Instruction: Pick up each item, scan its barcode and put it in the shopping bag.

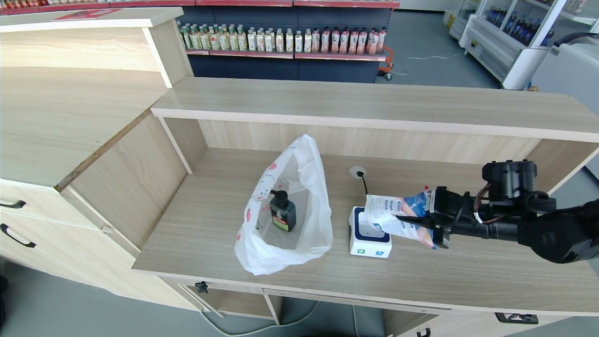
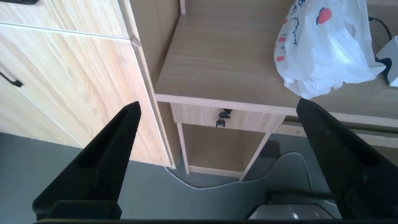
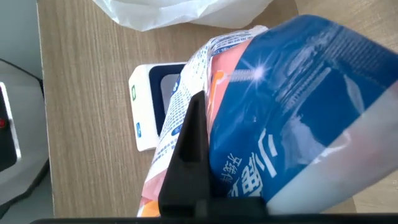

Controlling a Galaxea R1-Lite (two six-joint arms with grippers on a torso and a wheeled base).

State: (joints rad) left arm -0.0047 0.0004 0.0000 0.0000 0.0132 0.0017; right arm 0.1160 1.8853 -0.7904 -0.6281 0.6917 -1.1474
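Note:
My right gripper [image 1: 433, 217] is shut on a white, blue and orange soft pouch [image 1: 398, 216] and holds it just over the white barcode scanner [image 1: 368, 232] on the counter. The wrist view has the pouch [image 3: 292, 118] up close, with the scanner [image 3: 152, 102] under its end. Left of the scanner stands an open white shopping bag [image 1: 285, 210] with a dark pump bottle [image 1: 282, 211] inside. My left gripper [image 2: 217, 155] hangs open above counter level, off the counter's front left corner, with the bag [image 2: 326, 46] farther off.
The wooden counter [image 1: 327, 267] has a raised back shelf [image 1: 374, 105] and a side wall on the left. A cable runs from the scanner to a hole in the counter [image 1: 358, 171]. Bare counter lies right of the scanner.

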